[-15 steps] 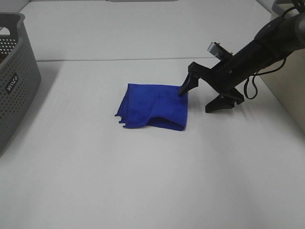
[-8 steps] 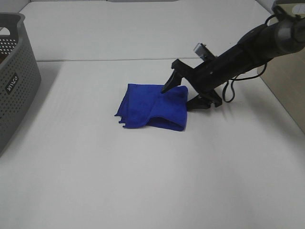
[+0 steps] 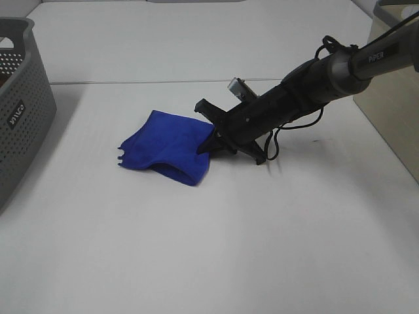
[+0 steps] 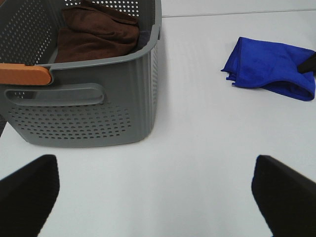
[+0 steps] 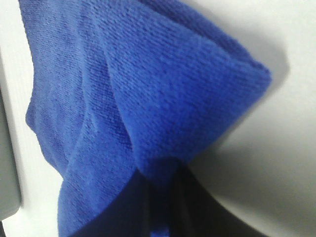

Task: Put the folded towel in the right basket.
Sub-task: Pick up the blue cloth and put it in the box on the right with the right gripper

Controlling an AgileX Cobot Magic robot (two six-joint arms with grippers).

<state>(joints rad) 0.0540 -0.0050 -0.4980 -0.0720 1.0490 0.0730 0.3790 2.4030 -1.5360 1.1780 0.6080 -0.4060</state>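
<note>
The folded blue towel (image 3: 167, 144) lies on the white table left of centre, bunched up at its right edge. It also shows in the left wrist view (image 4: 269, 64) and fills the right wrist view (image 5: 148, 89). My right gripper (image 3: 209, 140) reaches low across the table and is shut on the towel's right fold; in its wrist view (image 5: 165, 207) the dark fingers pinch the cloth. My left gripper (image 4: 153, 168) is open and empty above the table, next to the grey basket (image 4: 98, 94). The tan wall of the right basket (image 3: 393, 98) stands at the right edge.
The grey perforated basket (image 3: 19, 98) at the far left holds a brown towel (image 4: 96, 32). The right arm's cable (image 3: 272, 140) hangs near the table. Bare white table (image 3: 209, 248) lies in front of the towel.
My right gripper has moved left along the table, pushed the towel leftward and bunched it, and closed on its right edge.
</note>
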